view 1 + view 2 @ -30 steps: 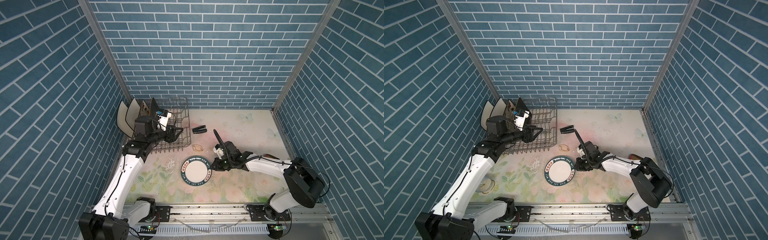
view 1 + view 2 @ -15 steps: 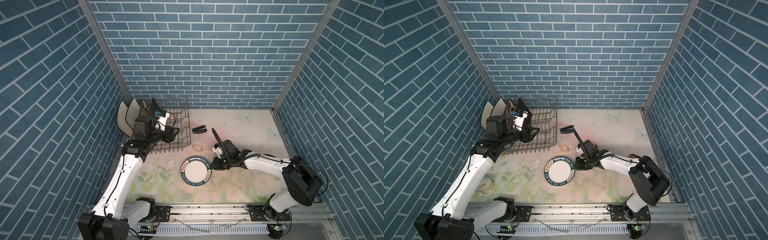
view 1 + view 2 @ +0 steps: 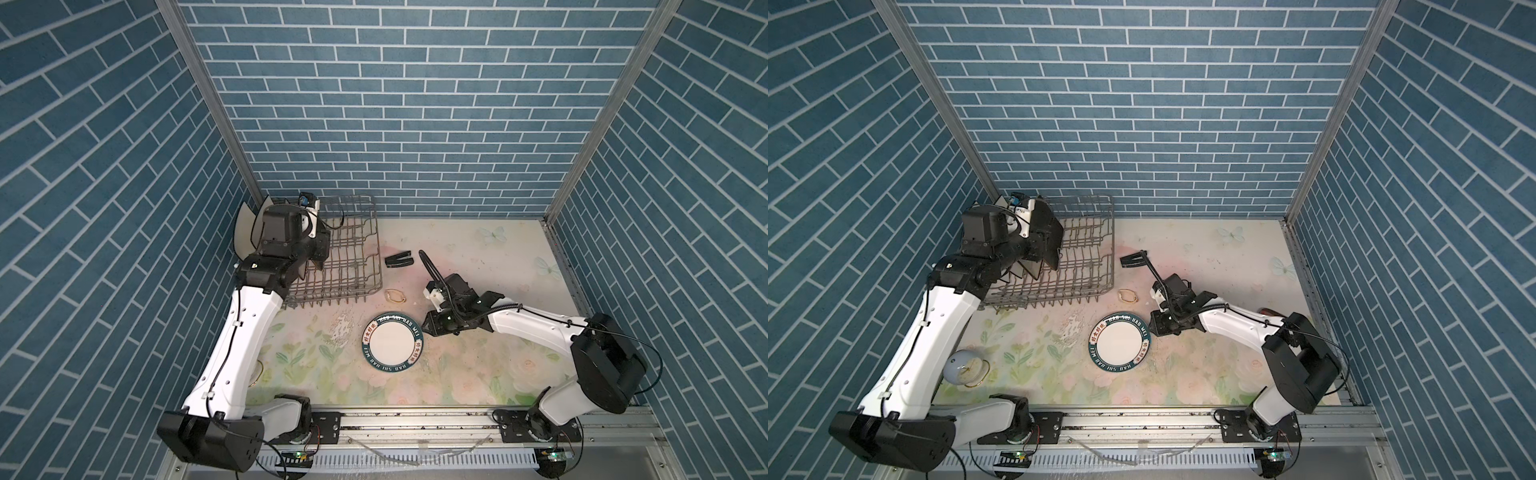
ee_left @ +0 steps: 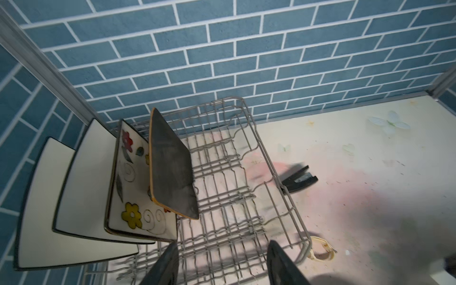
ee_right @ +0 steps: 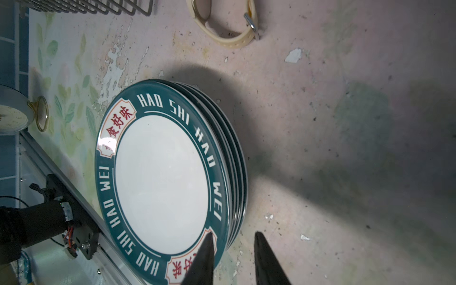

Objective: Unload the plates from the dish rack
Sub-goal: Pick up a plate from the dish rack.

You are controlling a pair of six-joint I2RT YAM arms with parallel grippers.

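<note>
Rack [image 4: 256, 140] holds four square plates [image 4: 170, 172] standing upright at one end.

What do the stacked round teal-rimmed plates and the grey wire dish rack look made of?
Stacked round teal-rimmed plates: probably glazed ceramic, possibly melamine; glossy, with glare on the rim. Grey wire dish rack: metal wire with a dull finish; thin bent rods.

Black clip [image 3: 399, 260], cream strap [image 5: 234, 42] (buckled), small round clock [image 3: 963, 365]
</note>
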